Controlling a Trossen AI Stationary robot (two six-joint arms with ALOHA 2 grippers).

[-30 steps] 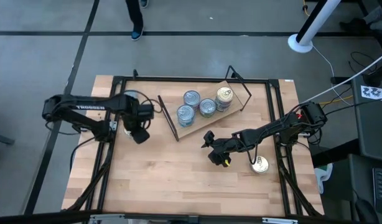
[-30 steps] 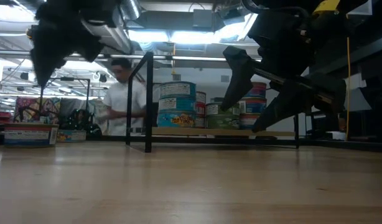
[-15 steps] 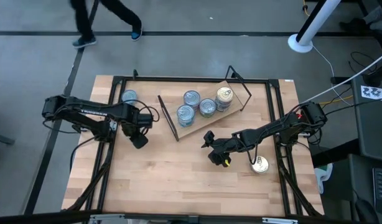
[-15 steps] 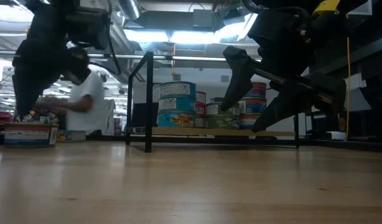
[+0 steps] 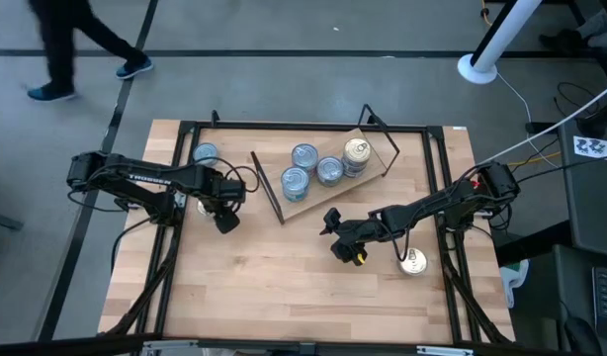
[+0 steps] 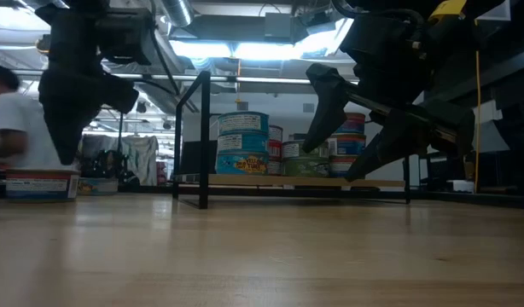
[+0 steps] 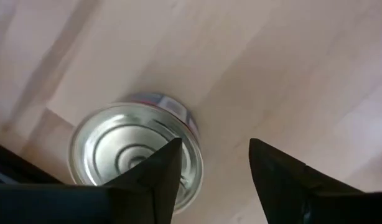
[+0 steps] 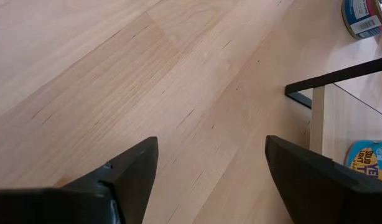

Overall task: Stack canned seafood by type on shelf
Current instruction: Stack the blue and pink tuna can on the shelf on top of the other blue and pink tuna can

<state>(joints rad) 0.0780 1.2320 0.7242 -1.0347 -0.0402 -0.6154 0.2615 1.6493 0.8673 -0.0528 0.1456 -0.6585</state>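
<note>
A blue-labelled tin with a silvery top (image 7: 134, 163) stands on the table, mostly hidden under my left arm in the high view. My left gripper (image 7: 214, 146) hangs open just above it, pointing down, one finger over the tin's rim and bare table between the fingers (image 6: 68, 149). The shelf (image 5: 328, 176) lies askew at the far middle and carries stacks of tins, three with blue tops (image 5: 304, 155) and one with a gold top (image 5: 356, 152). Another blue tin (image 5: 206, 154) stands far left. A silvery-topped tin (image 5: 413, 261) stands beside my right arm. My right gripper (image 5: 338, 237) hovers open near the shelf.
The shelf's black wire leg frames (image 5: 267, 188) stick out at both ends, one close to my right gripper (image 8: 211, 142). A black frame runs round the tabletop (image 5: 284, 297), whose near half is bare wood. A person (image 5: 66, 44) walks on the floor beyond the far edge.
My left gripper has come down toward the tin on the table. Its arm has uncovered the far-left blue tin. The person beyond the table has walked to the left.
</note>
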